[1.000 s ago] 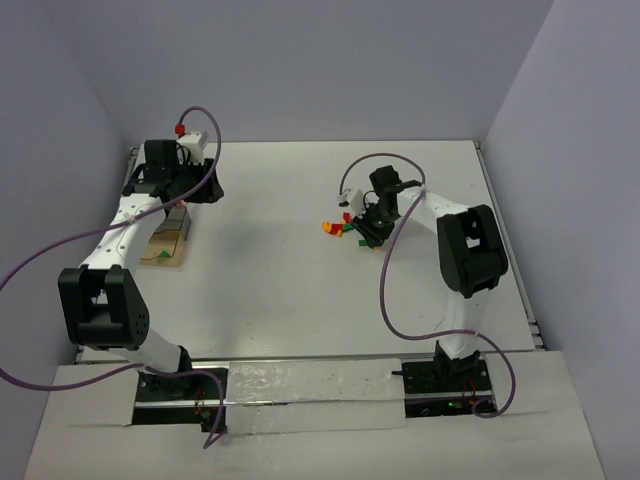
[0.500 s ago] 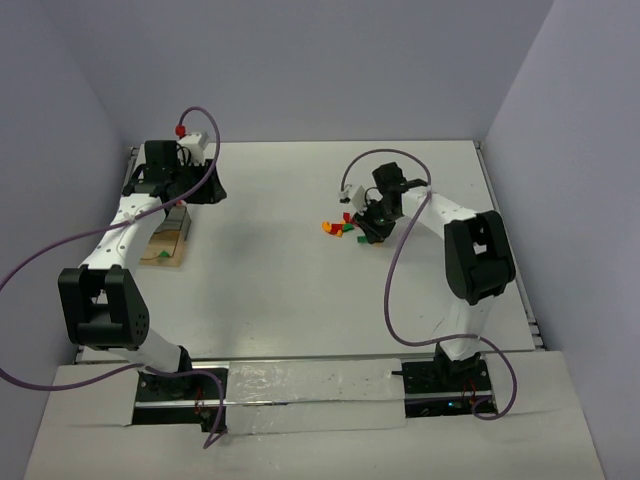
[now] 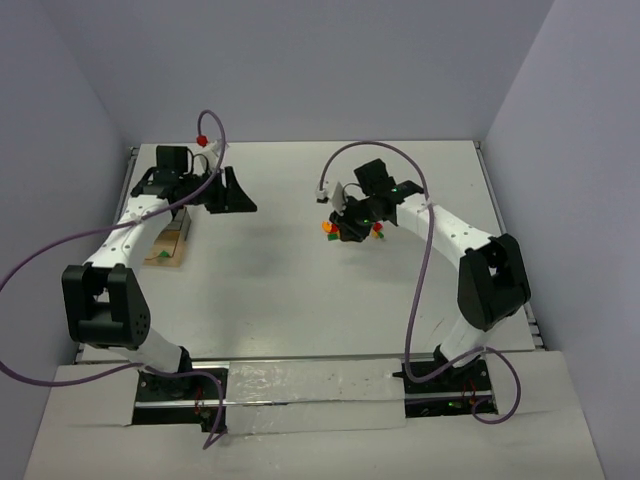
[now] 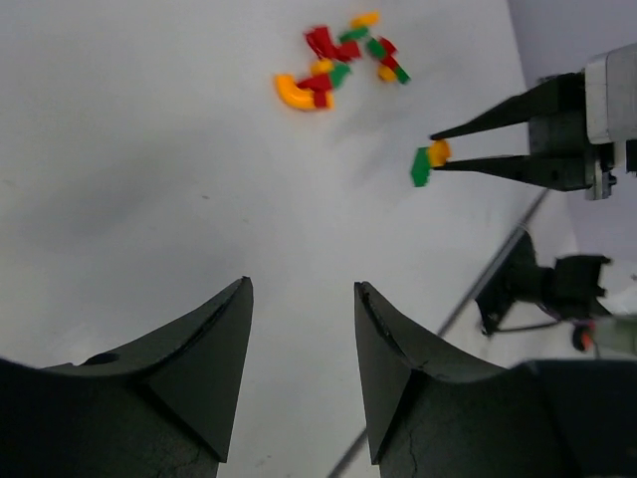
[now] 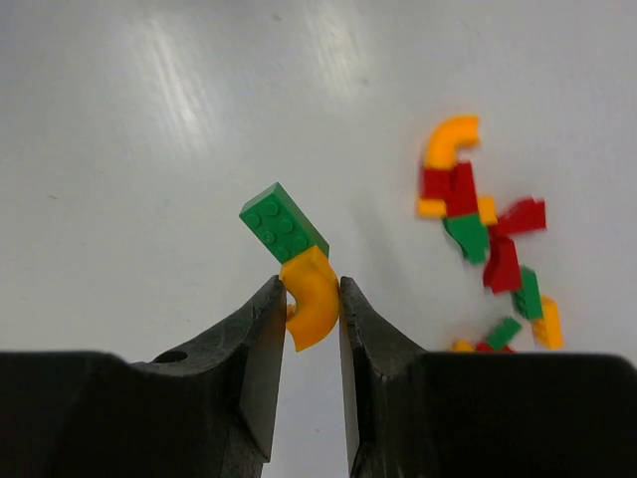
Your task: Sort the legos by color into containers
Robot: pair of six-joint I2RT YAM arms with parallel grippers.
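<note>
Far left on the white table (image 3: 300, 290), near its edge: the containers (image 3: 168, 245), perhaps with a green piece (image 3: 160, 257) inside, too small to tell. Raised beside them, the left gripper (image 4: 299, 289), jaws partway apart, empty. Pinched in the right gripper (image 5: 309, 289), just beside the loose legos (image 5: 478, 229) mid-table: a curved orange brick (image 5: 317, 301), a green brick (image 5: 284, 221) stuck on.
</note>
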